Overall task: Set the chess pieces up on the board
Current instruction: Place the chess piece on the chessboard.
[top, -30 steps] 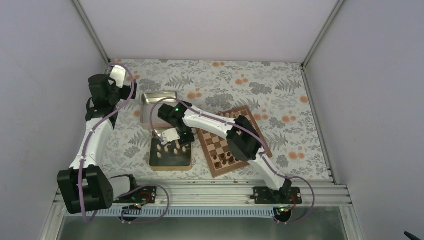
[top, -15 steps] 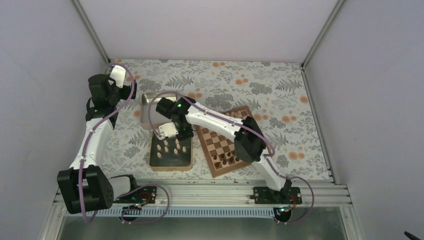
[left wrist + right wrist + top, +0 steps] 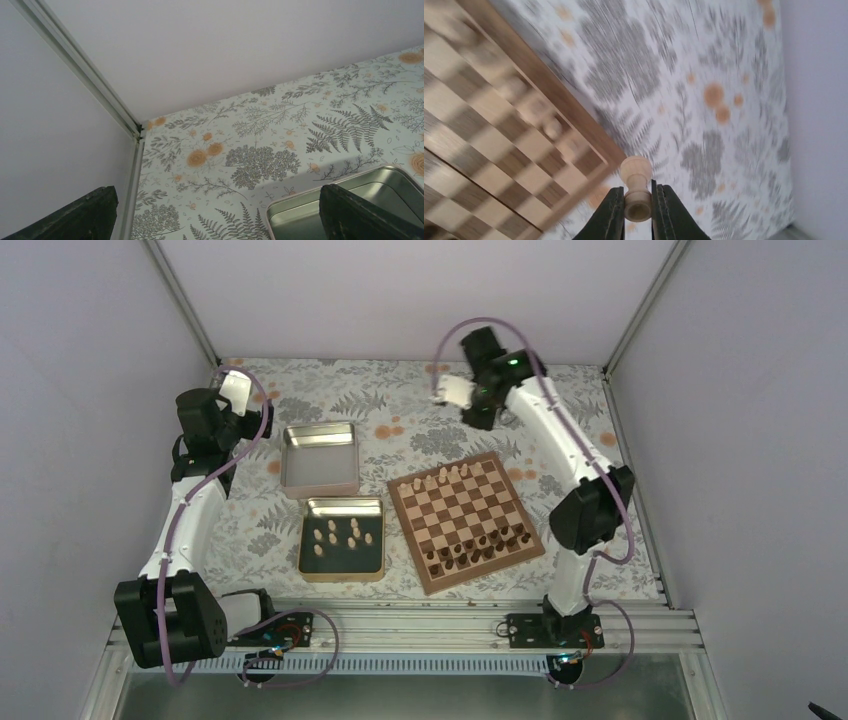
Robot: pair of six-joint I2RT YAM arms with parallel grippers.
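The chessboard (image 3: 466, 520) lies right of centre, with several pale pieces (image 3: 445, 477) along its far edge and dark pieces along its near edge. More pale pieces (image 3: 342, 534) lie in a dark-lined tin (image 3: 342, 568). My right gripper (image 3: 462, 395) is high over the far table, beyond the board. In the right wrist view it (image 3: 638, 205) is shut on a pale chess piece (image 3: 636, 185), with the board's corner (image 3: 589, 145) blurred below. My left gripper (image 3: 240, 400) sits at the far left; its fingers (image 3: 357, 212) are wide apart and empty.
An empty metal tin (image 3: 320, 458) sits behind the dark-lined tin; its corner shows in the left wrist view (image 3: 320, 210). Grey walls and aluminium posts (image 3: 80, 70) close in the table. A metal rail (image 3: 400, 625) runs along the near edge.
My right arm has lifted out of the dark-lined tin and swung far back and right, over the board, carrying a pale piece. The left arm has not moved.
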